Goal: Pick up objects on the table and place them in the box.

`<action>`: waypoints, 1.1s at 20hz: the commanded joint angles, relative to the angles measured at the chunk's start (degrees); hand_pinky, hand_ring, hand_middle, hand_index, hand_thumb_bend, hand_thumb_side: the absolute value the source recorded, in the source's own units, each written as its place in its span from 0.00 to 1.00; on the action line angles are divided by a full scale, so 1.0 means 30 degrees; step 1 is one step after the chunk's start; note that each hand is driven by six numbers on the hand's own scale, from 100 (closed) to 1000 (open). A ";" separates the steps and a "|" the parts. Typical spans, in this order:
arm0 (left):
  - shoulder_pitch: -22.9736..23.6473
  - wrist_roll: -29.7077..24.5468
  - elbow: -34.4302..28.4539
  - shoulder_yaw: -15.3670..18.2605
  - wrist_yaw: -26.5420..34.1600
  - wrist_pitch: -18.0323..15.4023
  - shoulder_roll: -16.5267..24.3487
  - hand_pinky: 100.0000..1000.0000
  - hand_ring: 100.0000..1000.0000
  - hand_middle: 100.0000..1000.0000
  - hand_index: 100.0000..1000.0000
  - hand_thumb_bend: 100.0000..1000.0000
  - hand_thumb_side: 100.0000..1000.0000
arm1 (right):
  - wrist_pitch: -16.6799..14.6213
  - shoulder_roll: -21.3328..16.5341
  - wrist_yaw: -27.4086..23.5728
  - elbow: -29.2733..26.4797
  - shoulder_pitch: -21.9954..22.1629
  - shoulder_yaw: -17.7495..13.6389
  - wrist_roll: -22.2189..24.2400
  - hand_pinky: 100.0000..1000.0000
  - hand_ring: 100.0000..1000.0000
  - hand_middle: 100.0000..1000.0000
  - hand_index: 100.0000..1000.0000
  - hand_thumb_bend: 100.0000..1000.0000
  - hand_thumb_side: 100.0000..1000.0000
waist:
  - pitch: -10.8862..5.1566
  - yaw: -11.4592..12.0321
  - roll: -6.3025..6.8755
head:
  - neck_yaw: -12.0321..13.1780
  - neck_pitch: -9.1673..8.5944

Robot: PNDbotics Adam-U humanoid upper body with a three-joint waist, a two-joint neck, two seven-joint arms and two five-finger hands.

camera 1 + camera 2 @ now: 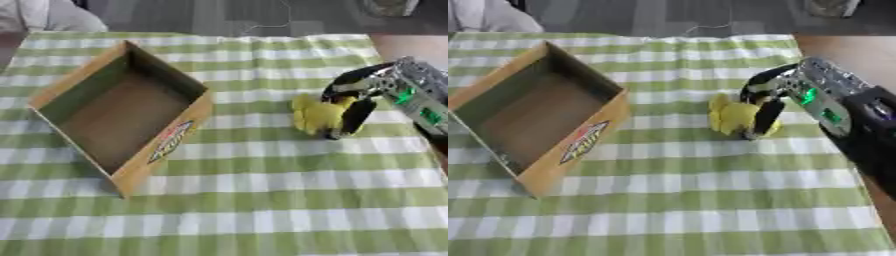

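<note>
Yellow toy (315, 116) sits on the checked cloth (262, 200), right of centre, well apart from the box (122, 112). Toy's shape is blurred; soft, lumpy, yellow is all you can make out.

Your right hand (354, 102) comes in from the right edge and is on the toy: black fingers (765, 116) curled down over its near-right side, one tip reaching the cloth, another finger arched over the toy's top. Fingers look closed round the toy. Toy appears to rest on the cloth.

Box lies to the left, open top, cardboard, turned askew, a logo on its near-right wall. Nothing visible inside.

Your left hand shows in neither view
</note>
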 commanded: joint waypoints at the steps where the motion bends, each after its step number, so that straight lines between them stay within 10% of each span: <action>1: -0.0065 -0.0119 -0.0364 -0.0036 0.0052 -0.0026 0.0203 0.72 0.60 0.55 0.70 0.00 0.90 | 0.0268 -0.0442 -0.0140 -0.0596 -0.0478 -0.0139 -0.0233 0.75 0.85 0.56 0.71 0.19 0.34 | -0.0354 0.0025 -0.0011 | -0.0025 -0.0127; 10: -0.0097 -0.0204 -0.0364 -0.0029 0.0081 0.0006 0.0258 0.72 0.60 0.55 0.70 0.00 0.90 | 0.0610 -0.0490 -0.0113 -0.0974 -0.0556 -0.0119 -0.0909 0.72 0.81 0.46 0.61 0.00 0.25 | -0.0406 0.0085 -0.0057 | -0.0012 -0.0164; 22: -0.0071 -0.0152 -0.0364 -0.0046 0.0141 0.0010 0.0323 0.72 0.60 0.55 0.70 0.00 0.90 | 0.2155 -0.0250 -0.0128 -0.3877 -0.1682 -0.0891 -0.1873 0.71 0.77 0.38 0.54 0.00 0.30 | -0.0523 -0.0049 0.0006 | -0.0161 0.0098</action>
